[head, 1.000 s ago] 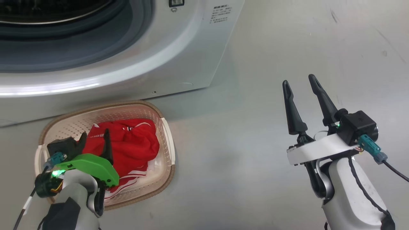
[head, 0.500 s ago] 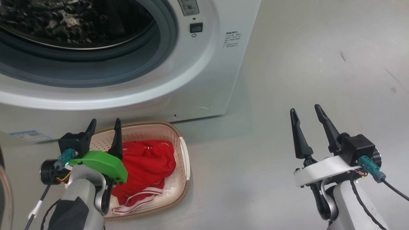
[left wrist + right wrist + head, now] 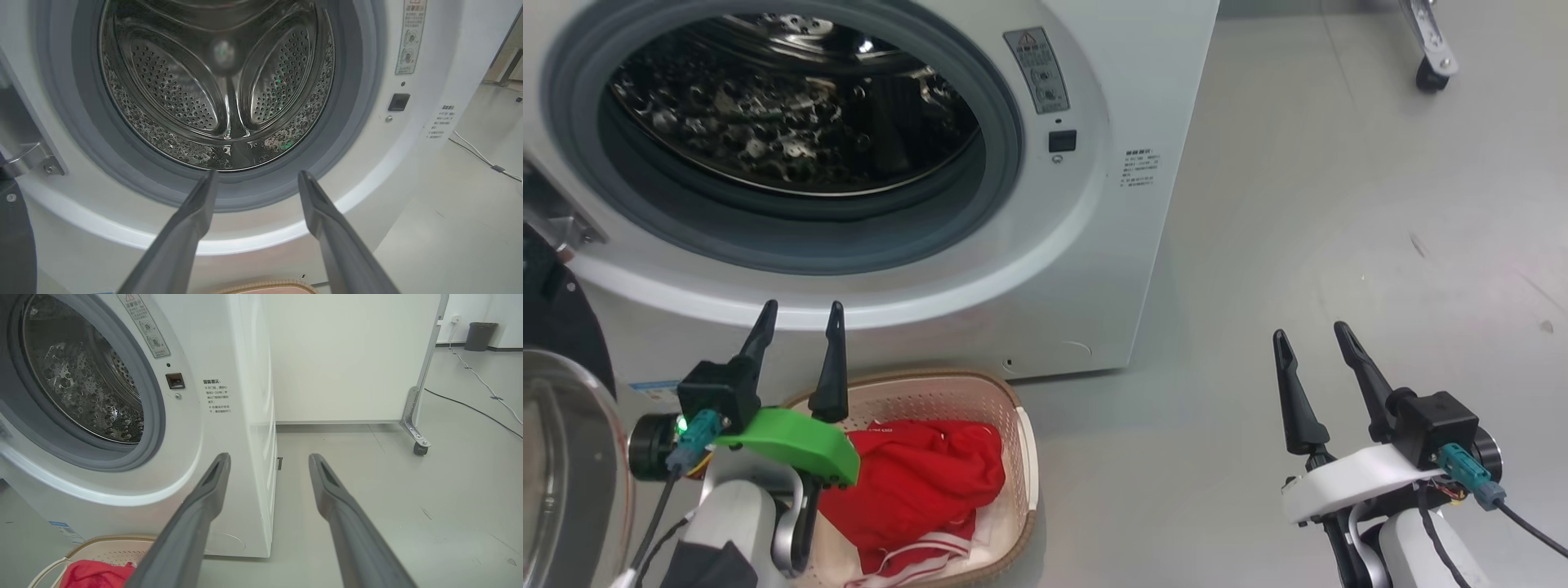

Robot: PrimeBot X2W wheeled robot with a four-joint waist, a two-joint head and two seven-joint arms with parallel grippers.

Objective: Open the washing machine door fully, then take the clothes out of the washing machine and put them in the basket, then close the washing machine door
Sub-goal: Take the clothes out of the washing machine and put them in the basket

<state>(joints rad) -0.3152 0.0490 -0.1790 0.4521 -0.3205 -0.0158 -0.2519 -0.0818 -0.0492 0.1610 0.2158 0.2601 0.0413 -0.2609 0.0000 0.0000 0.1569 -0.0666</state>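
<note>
Washing machine (image 3: 1094, 269) stands on the grey floor (image 3: 1298, 204) with its round mouth uncovered. The left wrist view looks straight into the steel drum (image 3: 220, 81), perforated and with nothing in it, while the head view meets the drum at a slant, all glare and dimples. The right wrist view adds the machine's side, a white panel on a castor (image 3: 416, 449) behind it, cables (image 3: 470, 404) trailing across the floor and a dark bin (image 3: 481, 335) by the far wall. The washing machine door (image 3: 560, 457) is swung out at the head view's left edge, which cuts it off: part of the black rim and glass bowl shows. The basket (image 3: 947, 402) sits on the floor just before the machine's lower front edge, its near left corner hidden by a green bracket (image 3: 784, 437) on the left arm. The clothes (image 3: 923, 482) lie heaped inside it, red with white stripes, the lettering too creased to read. The left gripper (image 3: 801, 309) hangs over the basket's far left corner, pointing at the drum mouth. The right gripper (image 3: 1308, 330) is well apart over bare floor. Both pairs of jaws are spread and hold nothing
</note>
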